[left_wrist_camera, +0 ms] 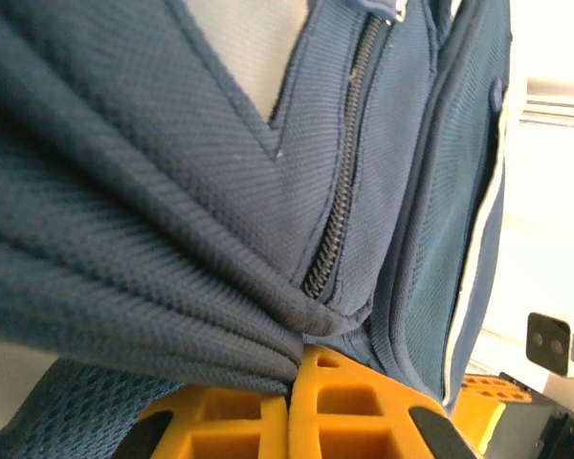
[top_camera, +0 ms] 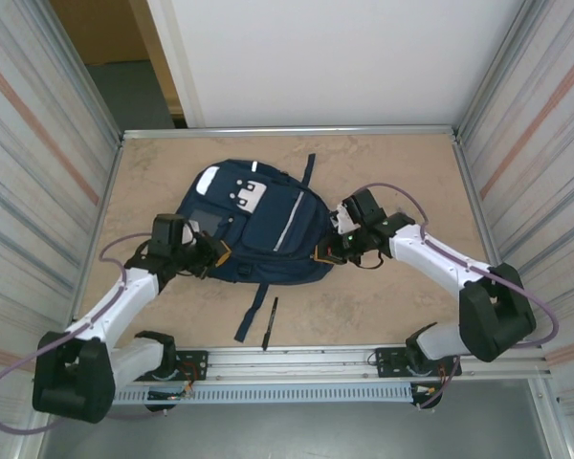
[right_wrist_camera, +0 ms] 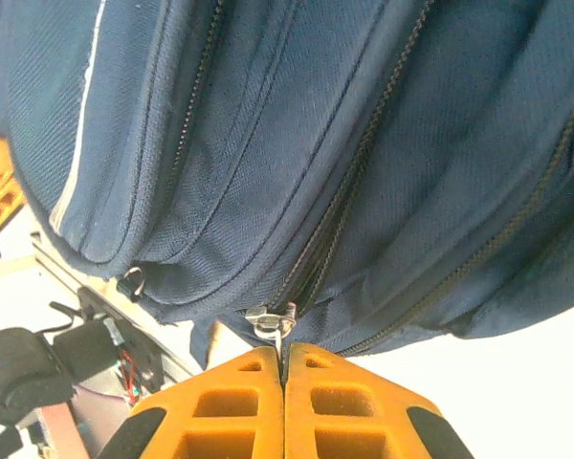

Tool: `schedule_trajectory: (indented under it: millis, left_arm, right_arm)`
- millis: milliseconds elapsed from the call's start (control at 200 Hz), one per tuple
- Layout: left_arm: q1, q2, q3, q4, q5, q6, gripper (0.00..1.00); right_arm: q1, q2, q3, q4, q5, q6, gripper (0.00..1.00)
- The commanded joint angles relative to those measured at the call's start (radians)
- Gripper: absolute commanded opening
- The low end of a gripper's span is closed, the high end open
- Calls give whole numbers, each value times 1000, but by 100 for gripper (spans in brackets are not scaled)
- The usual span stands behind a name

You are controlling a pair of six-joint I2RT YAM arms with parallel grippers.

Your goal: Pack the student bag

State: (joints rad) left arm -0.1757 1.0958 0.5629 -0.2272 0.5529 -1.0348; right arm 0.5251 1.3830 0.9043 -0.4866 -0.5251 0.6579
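Tan table (top_camera: pixel 392 182) is carrying everything. The student bag (top_camera: pixel 258 225), a navy backpack with white patches and thin white stripes, is lying front-up around the middle of the table, slightly toward the left edge, with its top pointing at the far left corner. Both arms are reaching in from the near edge, one to each side of the bag. The left gripper (left_wrist_camera: pixel 289 382) is sitting at the bag's near-left side with its orange jaws pressed together, pinching a bunched fold of the navy fabric just below a zipper line. The right gripper (right_wrist_camera: pixel 284 363) is sitting at the bag's right side, jaws likewise closed with no gap showing, and the metal zipper pull (right_wrist_camera: pixel 268 320) is running down between the fingertips, so it is clamping that pull. A dark strap (top_camera: pixel 252 311) is trailing from the bag's bottom toward the near edge. A black pen (top_camera: pixel 270 323) is lying just beside that strap, near the near edge, apart from the bag.
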Motion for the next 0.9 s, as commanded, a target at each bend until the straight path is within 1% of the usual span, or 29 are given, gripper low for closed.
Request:
schedule_trajectory:
  millis: [0,70,205,281,336,386,436,581,636,676,777,827,897]
  left_arm:
    - [89,92,84,-1,-36,84,6]
    - [114,187,167,-15,-23,145,12]
    - [124,379,379,-26,42,272,38]
    - [124,444,458,-26,78,281,42]
    - [126,461,476,-25,112,268,45]
    - [128,442,466,-31,130,244,48]
    - [127,391,431,-42,120,231,51]
    - [127,166,326,-236,-22,257,57]
    - [114,85,262,-241,-41,226,57]
    - [85,42,212,-211,-49,178,58]
    - [-39,5,143,-110,-20,74,57]
    - [-100,0,131,-86,-55,29,57]
    - [-184,-7,114,-32,-138,-32,57]
  right_arm:
    - [-11,-41,-15,-95,13,-66,0]
    - [16,-28,3,-50,-8,-46,0]
    - [121,30,95,1,-6,-12,0]
    - [165,62,139,60,-2,25,0]
    - [189,93,173,97,-8,49,0]
    - [210,119,210,112,-14,64,0]
    - [233,138,242,122,-11,63,0]
    - [290,178,286,155,13,33,0]
    - [296,195,296,155,2,28,0]
    - [301,205,300,153,-5,30,0]
    - [316,225,305,151,-28,32,0]
    - [324,232,313,141,-32,25,0]
    - [335,234,315,136,-23,22,0]
